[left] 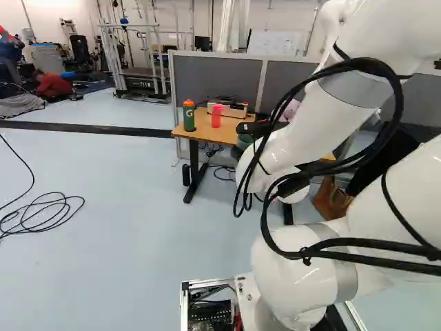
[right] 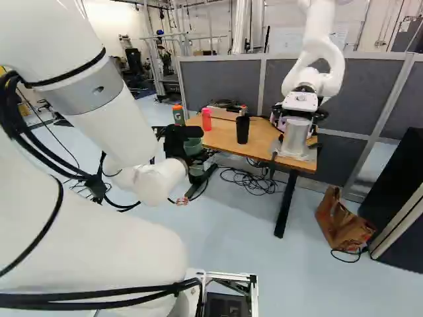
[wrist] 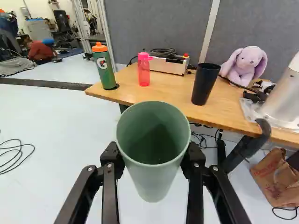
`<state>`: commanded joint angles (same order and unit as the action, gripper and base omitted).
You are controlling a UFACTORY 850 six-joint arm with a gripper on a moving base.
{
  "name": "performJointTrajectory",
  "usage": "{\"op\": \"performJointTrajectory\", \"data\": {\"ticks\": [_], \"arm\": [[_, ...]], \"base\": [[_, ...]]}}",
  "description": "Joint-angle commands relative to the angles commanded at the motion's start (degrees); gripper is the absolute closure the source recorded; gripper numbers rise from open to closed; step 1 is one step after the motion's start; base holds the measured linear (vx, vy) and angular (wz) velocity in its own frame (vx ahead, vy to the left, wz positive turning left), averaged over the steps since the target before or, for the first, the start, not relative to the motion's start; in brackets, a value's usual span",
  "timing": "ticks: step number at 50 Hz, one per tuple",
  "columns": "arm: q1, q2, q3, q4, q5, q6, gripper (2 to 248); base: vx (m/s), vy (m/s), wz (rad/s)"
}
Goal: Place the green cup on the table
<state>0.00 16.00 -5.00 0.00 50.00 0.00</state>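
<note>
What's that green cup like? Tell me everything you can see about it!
The green cup is pale green, with a wide, round, open mouth and smooth sides narrowing toward the bottom. It looks like plastic. No handle shows, and its inside is shadowy. It's roughly upright, mouth up, squeezed from both sides by the black gripper. It's held over the floor, just short of the table, not on it.

The white arm (right: 109,112) rises from its lowest joint, bends over high up and slopes down ahead to the rounded wrist (right: 155,181). Beyond the wrist, the black gripper (right: 180,140) reaches forward, its two fingers (wrist: 112,158) well apart yet closed firmly from both sides on what they carry.
</note>
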Motion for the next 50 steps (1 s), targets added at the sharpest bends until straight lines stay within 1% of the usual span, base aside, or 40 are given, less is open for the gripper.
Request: {"op": "performJointTrajectory", "data": {"ticks": [18, 35, 36, 37, 43, 50], "arm": [[0.00, 0.00, 0.00, 0.00, 0.00, 0.00, 122], [0.00, 0.00, 0.00, 0.00, 0.00, 0.00, 122], [0.15, -1.34, -1.13, 0.00, 0.00, 0.00, 122], [0.17, -1.58, -1.34, 0.00, 0.00, 0.00, 122], [0.24, -2.57, -2.19, 0.00, 0.00, 0.00, 122], [0.26, -3.17, -2.71, 0.00, 0.00, 0.00, 122]], "base": [[0.300, 0.110, -0.051], [0.322, 0.064, -0.049], [0.285, 0.059, -0.028], [0.258, 0.054, -0.028], [0.147, 0.037, 0.068], [0.019, 0.002, -0.017]]}}
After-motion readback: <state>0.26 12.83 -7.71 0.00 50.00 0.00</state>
